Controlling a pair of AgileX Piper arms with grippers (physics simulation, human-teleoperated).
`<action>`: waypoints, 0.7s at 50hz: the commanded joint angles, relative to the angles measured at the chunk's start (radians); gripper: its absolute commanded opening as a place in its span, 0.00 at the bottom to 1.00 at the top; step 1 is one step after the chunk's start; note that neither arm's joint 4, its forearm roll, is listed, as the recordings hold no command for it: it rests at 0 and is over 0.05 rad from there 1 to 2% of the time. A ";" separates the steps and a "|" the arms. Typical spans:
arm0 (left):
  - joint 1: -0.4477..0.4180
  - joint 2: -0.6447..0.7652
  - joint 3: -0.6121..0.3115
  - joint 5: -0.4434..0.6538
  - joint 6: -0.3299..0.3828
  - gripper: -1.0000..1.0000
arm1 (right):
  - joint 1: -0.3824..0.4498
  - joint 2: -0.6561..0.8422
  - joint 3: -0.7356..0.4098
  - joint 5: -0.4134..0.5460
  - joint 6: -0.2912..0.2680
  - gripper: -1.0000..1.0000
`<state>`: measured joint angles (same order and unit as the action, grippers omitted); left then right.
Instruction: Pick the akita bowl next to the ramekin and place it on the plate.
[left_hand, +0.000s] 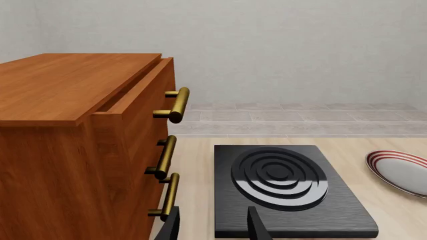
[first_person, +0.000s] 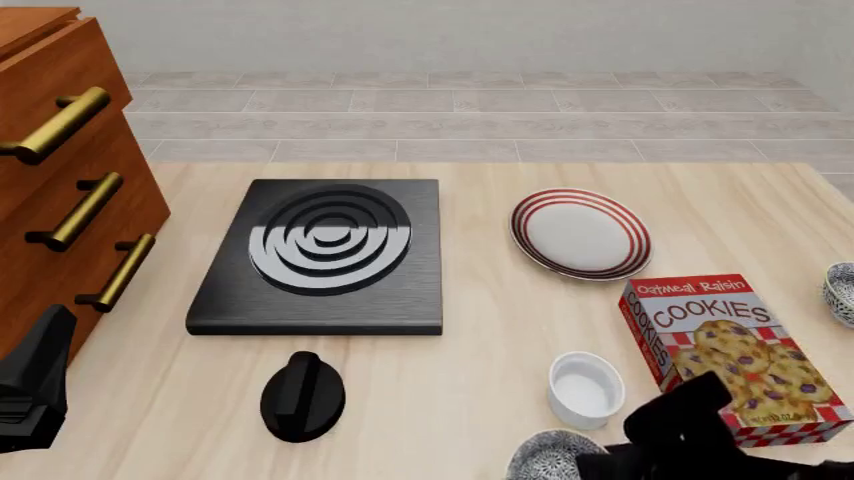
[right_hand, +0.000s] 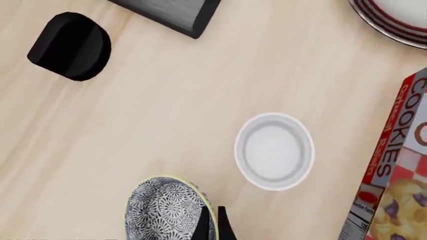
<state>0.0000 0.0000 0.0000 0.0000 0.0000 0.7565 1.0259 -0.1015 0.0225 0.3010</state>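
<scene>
left gripper (left_hand: 213, 225): parked way over by the wooden drawer unit (first_person: 54, 170), fingers spread with nothing between them, basically pointing at the stove plate (first_person: 324, 255). Well apart from anything that mattered.
knob (first_person: 303, 396): black thing sitting on the table in front of the stove plate, off to the left of the bowl.
akita bowl (first_person: 554, 455): the speckled one at the near edge of the table, just beside the ramekin (first_person: 586, 388) and slightly nearer the arms. Sat upright on the wood, not lifted.
right gripper (right_hand: 215, 225): clearly the closer arm. In the right wrist view one dark finger was right at the bowl's rim on the ramekin side; honestly couldn't tell if it was spread or pinching, too little showed.
plate (first_person: 582, 233): red-ringed, straight beyond the ramekin, so I'd guess the carry went forward over it.
cookies box (first_person: 727, 345): lay just right of the ramekin.
second bowl (first_person: 841, 292): far right edge, nowhere near the ramekin, so not the one.
</scene>
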 joint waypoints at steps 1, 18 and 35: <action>0.000 0.000 0.000 0.000 0.000 1.00 | 0.013 -0.067 -0.042 0.081 0.024 0.00; 0.000 0.000 0.000 0.000 0.000 1.00 | -0.007 -0.084 -0.076 0.090 0.069 0.00; 0.000 0.000 0.000 0.000 0.000 1.00 | -0.075 -0.183 -0.125 0.163 0.106 0.00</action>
<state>0.0000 0.0000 0.0000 0.0000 0.0000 0.7173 0.8853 -0.1938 0.1566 0.3874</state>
